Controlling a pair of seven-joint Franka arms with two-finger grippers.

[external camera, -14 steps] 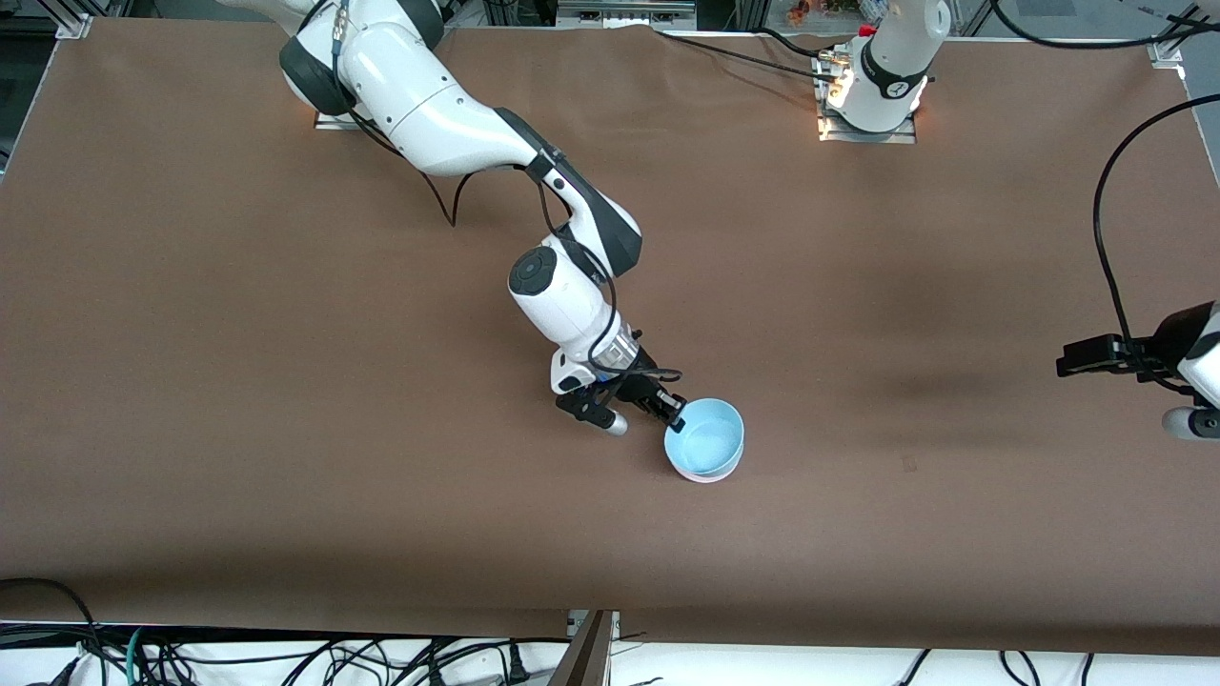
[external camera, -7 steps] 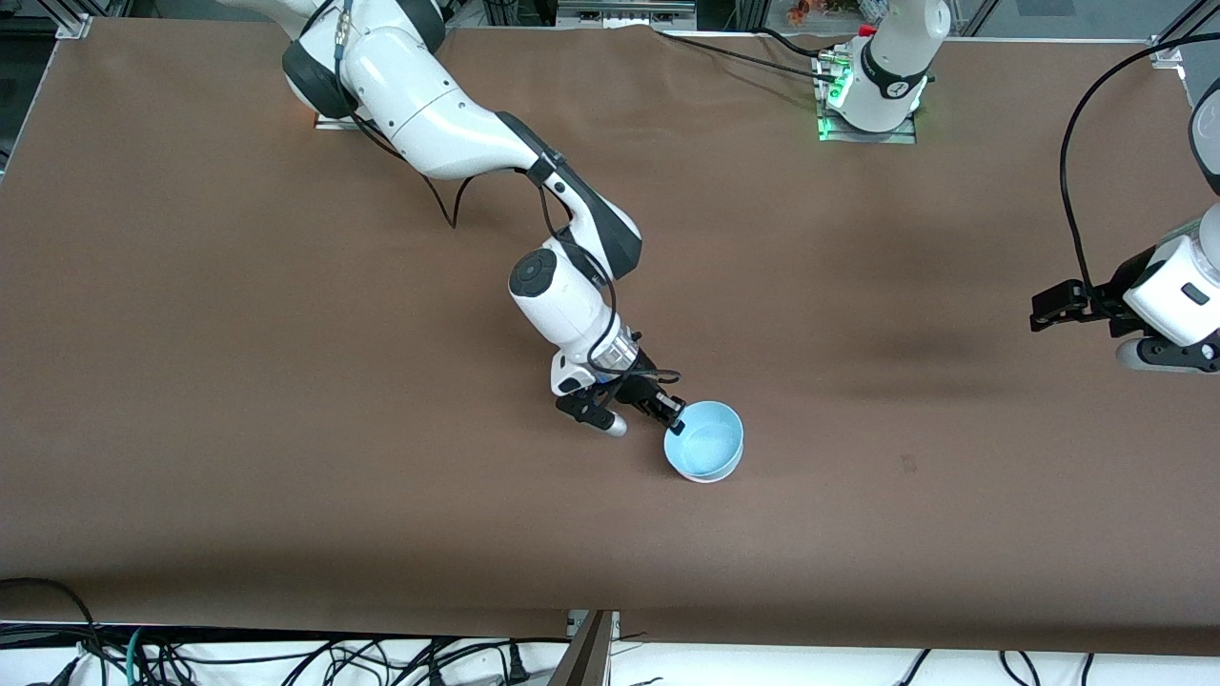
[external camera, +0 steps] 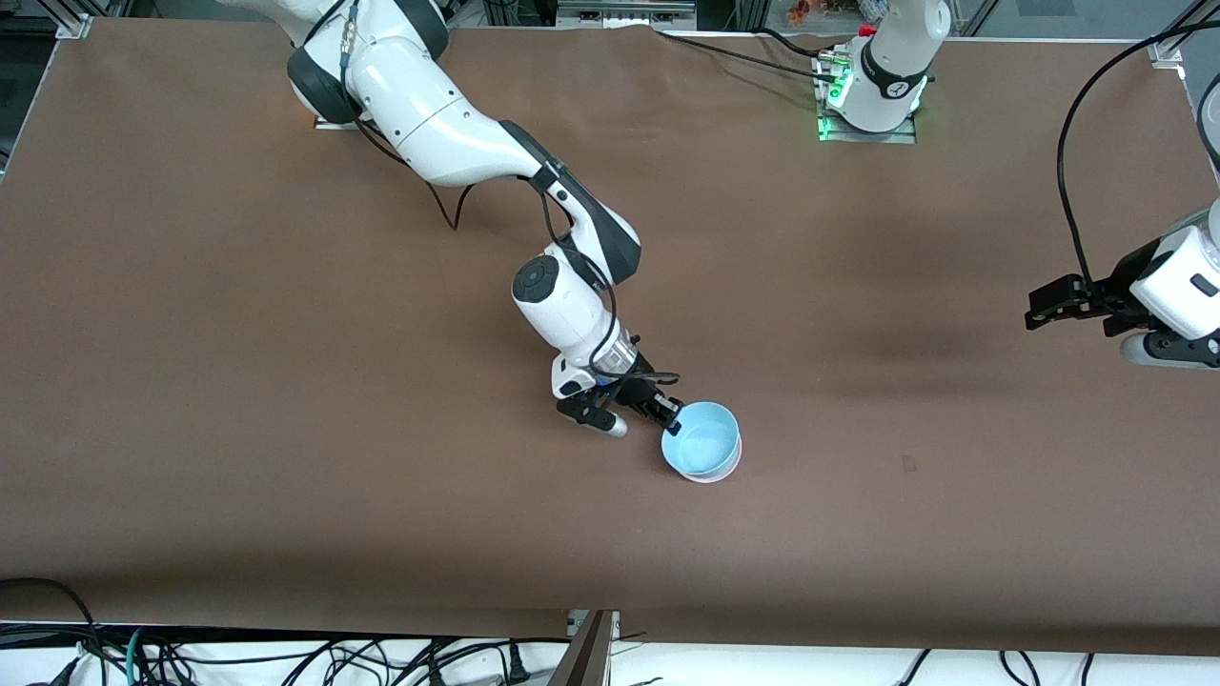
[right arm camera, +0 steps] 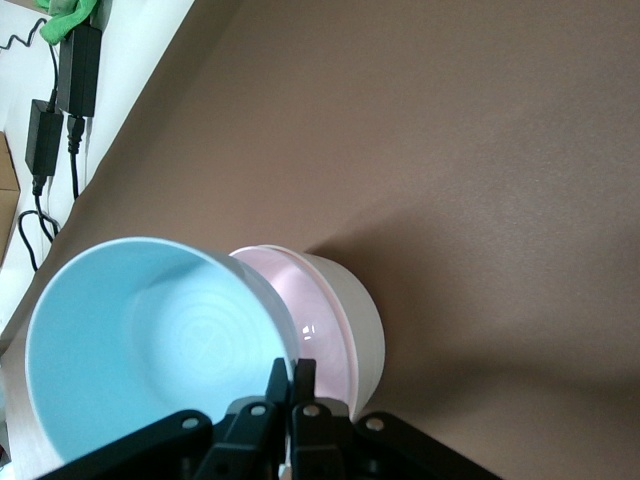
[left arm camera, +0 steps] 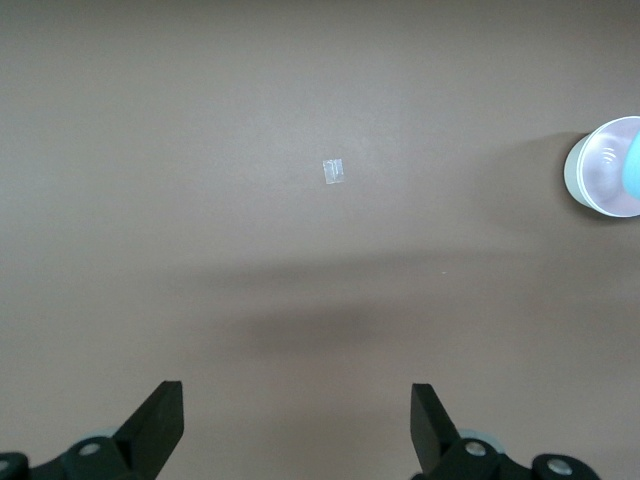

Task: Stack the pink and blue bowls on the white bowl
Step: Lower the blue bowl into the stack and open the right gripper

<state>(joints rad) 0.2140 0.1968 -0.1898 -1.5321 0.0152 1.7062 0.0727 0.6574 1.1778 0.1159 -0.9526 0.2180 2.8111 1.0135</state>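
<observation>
My right gripper (external camera: 670, 413) is shut on the rim of the light blue bowl (external camera: 703, 445) near the middle of the table. In the right wrist view its fingers (right arm camera: 290, 375) pinch the blue bowl (right arm camera: 150, 340), which sits tilted and offset over the pale pink bowl (right arm camera: 322, 320). The pink bowl is nested in the white bowl (right arm camera: 368, 322). In the front view only a whitish rim (external camera: 717, 476) shows under the blue bowl. My left gripper (external camera: 1048, 310) is open and empty, high over the left arm's end of the table; its wrist view shows it (left arm camera: 295, 400) and the stack (left arm camera: 603, 180).
A small pale tape mark (left arm camera: 333, 171) lies on the brown table cover (external camera: 286, 429). Cables and power adapters (right arm camera: 70, 75) lie off the table's edge nearest the front camera.
My left arm has moved slightly away from the front camera at its end of the table. My right gripper has kept the blue bowl in about the same place over the stack.
</observation>
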